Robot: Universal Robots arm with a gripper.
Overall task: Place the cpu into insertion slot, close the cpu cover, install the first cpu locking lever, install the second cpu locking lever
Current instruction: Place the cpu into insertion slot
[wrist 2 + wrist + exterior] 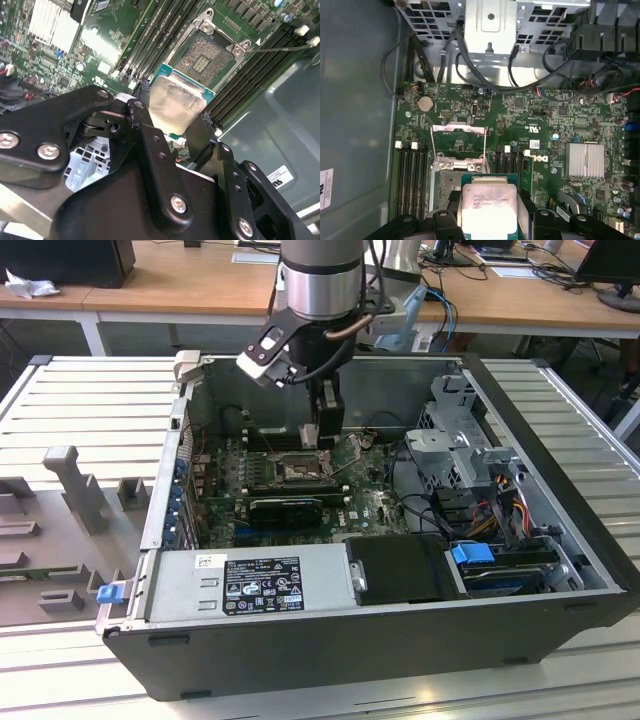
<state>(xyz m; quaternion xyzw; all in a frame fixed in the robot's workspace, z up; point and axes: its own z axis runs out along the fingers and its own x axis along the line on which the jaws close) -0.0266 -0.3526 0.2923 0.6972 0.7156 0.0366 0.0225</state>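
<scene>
My gripper (322, 435) reaches down into the open computer case and is shut on the cpu (177, 105), a small square chip with a pale silver face, also seen in the first wrist view (487, 205). Black fingers (142, 125) clamp two opposite edges of the chip. The insertion slot (207, 55) lies open on the green board just beyond the chip, its greyish centre bare. In the first wrist view the cpu hangs over one side of the insertion slot (445, 187). The cpu cover (459, 131) stands raised at the slot's far edge. A thin wire lever (280, 47) sticks out beside the slot.
A grey power supply box (250, 585) fills the case's near side, with a black card (285, 508) between it and the socket. A metal drive cage (460, 450) and cables (500, 500) sit at the exterior view's right. Long black memory slots (150, 45) flank the socket.
</scene>
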